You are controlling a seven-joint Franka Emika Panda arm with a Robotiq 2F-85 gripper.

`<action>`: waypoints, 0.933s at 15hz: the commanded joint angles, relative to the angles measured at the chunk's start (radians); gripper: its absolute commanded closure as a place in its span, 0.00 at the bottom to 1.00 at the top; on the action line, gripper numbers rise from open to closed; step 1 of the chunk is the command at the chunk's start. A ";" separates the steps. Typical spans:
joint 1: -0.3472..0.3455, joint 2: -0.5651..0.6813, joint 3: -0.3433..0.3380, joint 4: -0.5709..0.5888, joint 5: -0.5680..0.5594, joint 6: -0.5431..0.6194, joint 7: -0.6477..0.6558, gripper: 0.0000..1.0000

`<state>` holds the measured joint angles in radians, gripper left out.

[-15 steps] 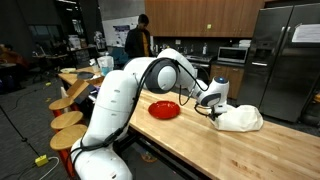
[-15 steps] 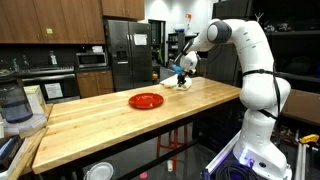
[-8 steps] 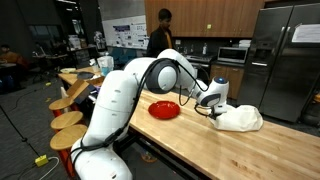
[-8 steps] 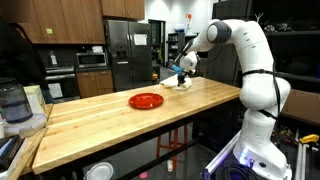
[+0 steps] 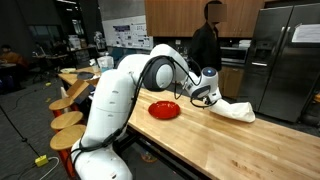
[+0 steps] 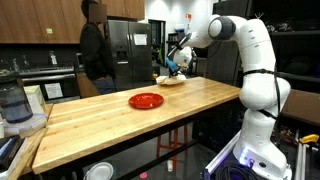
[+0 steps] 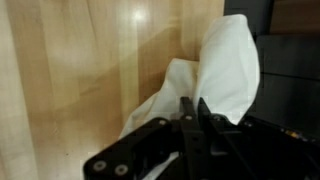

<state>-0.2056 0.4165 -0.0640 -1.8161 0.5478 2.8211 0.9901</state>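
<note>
Raised since a second ago, the white cloth [image 5: 233, 111] was seen in an exterior view clenched in the tool [image 5: 207, 98] at the far edge of the counter [image 5: 210, 142]. In an exterior view the red plate [image 6: 146, 100] was seen well apart. In the wrist view bare counter was shown beside the cloth.

A workplace kitchen: a steel fridge [image 5: 288, 60] stands at the back wall, with a microwave [image 5: 238, 55] beside it under wooden cabinets [image 5: 175, 15]. A long butcher-block bench [image 6: 110, 125] with round stools [image 5: 67, 120] stands out in front of the fridge.
</note>
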 commanded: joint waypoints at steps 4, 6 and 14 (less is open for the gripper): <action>-0.008 -0.203 0.155 -0.094 0.062 -0.002 -0.307 0.98; -0.013 -0.256 0.206 -0.128 0.095 -0.016 -0.416 0.98; -0.006 -0.434 0.286 -0.267 0.227 -0.219 -0.861 0.98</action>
<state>-0.2022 0.0780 0.2120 -2.0004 0.7419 2.6863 0.2684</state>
